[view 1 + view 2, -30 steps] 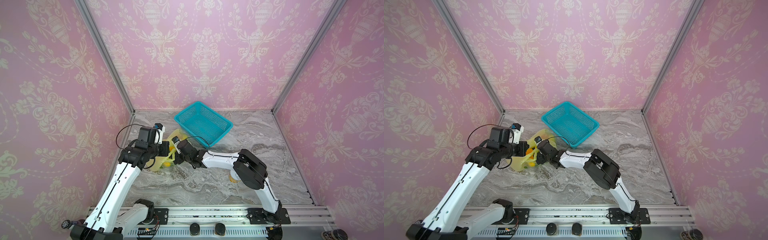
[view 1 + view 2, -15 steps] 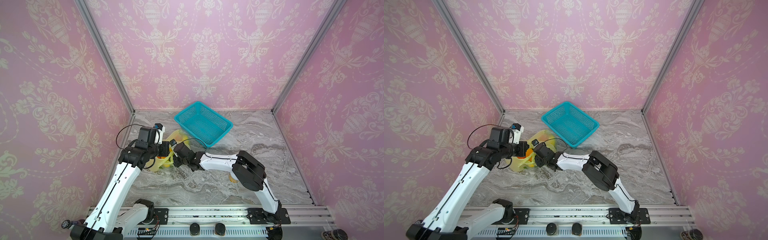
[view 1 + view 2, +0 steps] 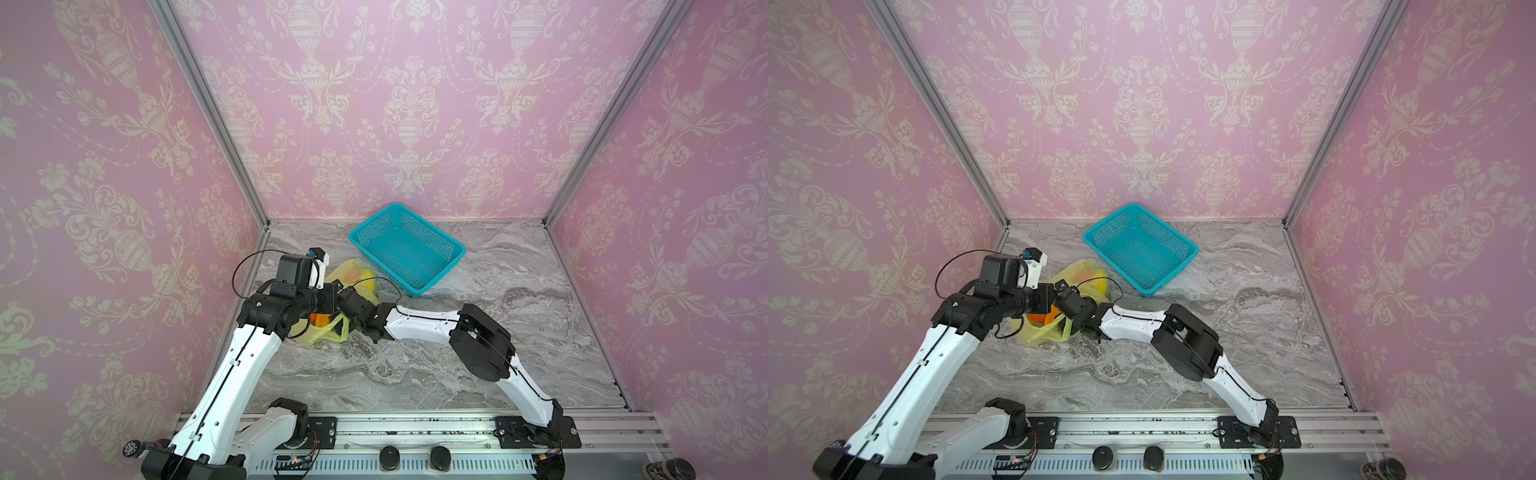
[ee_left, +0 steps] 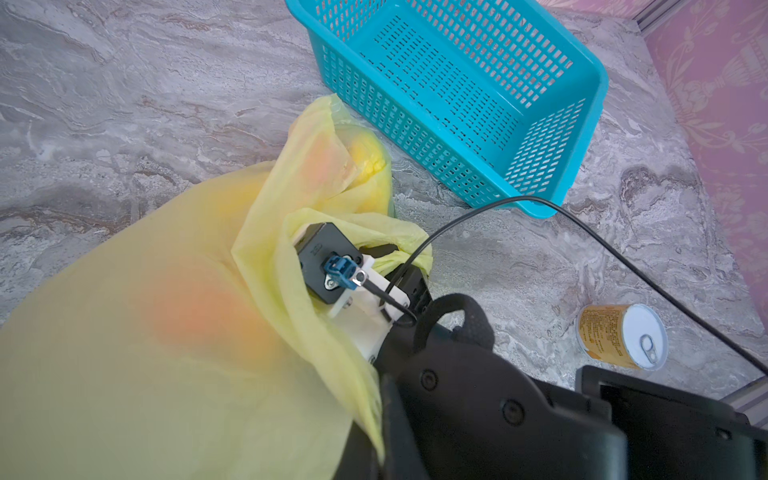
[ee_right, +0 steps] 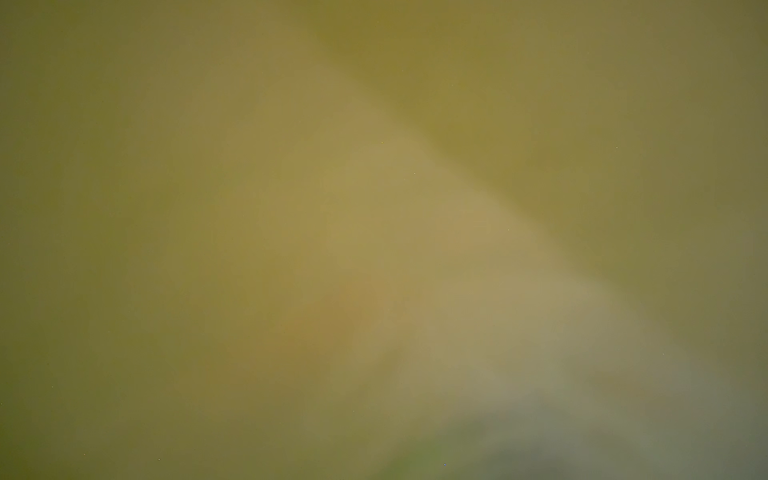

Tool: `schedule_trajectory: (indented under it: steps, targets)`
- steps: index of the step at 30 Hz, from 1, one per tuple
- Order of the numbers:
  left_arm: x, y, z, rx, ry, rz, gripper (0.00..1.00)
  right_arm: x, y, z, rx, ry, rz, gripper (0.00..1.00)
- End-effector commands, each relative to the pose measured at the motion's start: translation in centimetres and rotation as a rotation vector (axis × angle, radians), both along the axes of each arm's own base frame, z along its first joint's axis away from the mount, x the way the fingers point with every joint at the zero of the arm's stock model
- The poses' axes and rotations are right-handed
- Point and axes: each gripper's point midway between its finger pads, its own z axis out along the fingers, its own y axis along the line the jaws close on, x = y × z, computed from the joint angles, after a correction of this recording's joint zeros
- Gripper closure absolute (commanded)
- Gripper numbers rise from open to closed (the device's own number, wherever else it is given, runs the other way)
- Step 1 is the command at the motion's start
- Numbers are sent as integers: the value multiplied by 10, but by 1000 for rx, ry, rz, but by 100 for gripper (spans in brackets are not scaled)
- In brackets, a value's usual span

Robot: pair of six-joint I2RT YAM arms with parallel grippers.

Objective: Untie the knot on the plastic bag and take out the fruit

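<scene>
- Currently pinches the plastic bag (image 3: pixel 353 276) with the left hand (image 3: pixel 328 301), clamped fully closed, apparently on film near the mouth, and holds that edge up off the marble worktop (image 3: pixel 415 374), just beside the teal mesh basket (image 3: pixel 436 272).
- Buries the right hand (image 3: pixel 347 302) inside the bag mouth, mostly open and closing; cannot tell any grip on the fruit (image 3: pixel 319 319), with yellow film blanketing the right wrist view.
- Finds no tied knot anywhere; judges it already undone, with loose handle loops (image 3: pixel 328 334) drooping below both wrists.
- Shows orange fruit bare at the mouth in both top views, plus orange and yellow glows through the film in the left wrist view.
- Risks grasping blind: squeezing film together with fruit and dragging the whole bag along on withdrawal.
- Risks tearing the thin film against the clamped left hand if pulled hard.
- Could snag a loop on the right wrist camera (image 4: pixel 324 253) or its cable (image 4: pixel 582 232).
- Could spill round fruit across the worktop on dropping the lifted edge.
</scene>
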Motion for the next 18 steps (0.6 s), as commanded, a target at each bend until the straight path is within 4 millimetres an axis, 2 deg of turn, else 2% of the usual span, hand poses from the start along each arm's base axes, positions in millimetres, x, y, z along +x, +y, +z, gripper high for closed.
schedule_trajectory:
  steps: [1,3,8,12,18]
  targets:
    - [-1,1,1,-4,-10,5,100,-10,-21,-38,-116,79,-12,36]
    - [-1,3,-1,4,0,12,100,-13,-24,-30,-98,78,-10,46]
    - [1,11,-6,45,11,46,100,-21,-28,-1,-27,66,3,55]
    - [3,12,-11,53,28,50,100,-25,-25,35,57,27,40,65]
    - [4,12,-17,58,49,50,100,-42,-29,88,179,-9,110,74]
